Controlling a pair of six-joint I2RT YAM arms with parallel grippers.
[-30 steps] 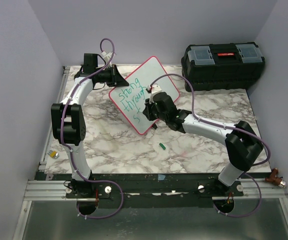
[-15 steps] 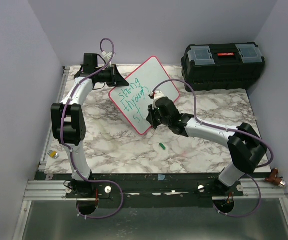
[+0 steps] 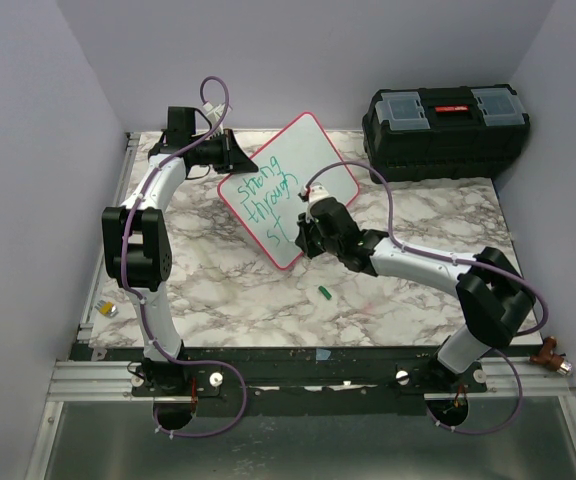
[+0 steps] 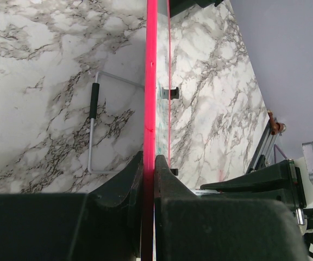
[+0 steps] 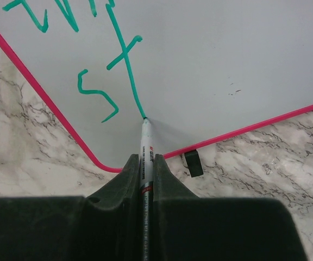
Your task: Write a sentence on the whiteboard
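- Right gripper [image 5: 147, 166] clamps a slim white, green-tipped marker [image 5: 145, 138], its tip touching the board.
- Glossy white, pink-framed whiteboard [image 3: 313, 160] stands propped on the marble table [image 3: 388, 290], its green handwritten sentence [image 3: 266, 200] unfinished. It looks light, stiff and slick, so the frame is the best hold.
- Left gripper [image 4: 149, 163] pinches its far edge.

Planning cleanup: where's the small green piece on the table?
Top view: small green piece lies on the marble table, just near-side of the whiteboard's lower corner and the right gripper.

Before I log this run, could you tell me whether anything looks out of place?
The whiteboard is turned diagonally on the table, its rim clamped by the left gripper. A small green piece, perhaps a cap, lies loose near it. Nothing looks spilled.
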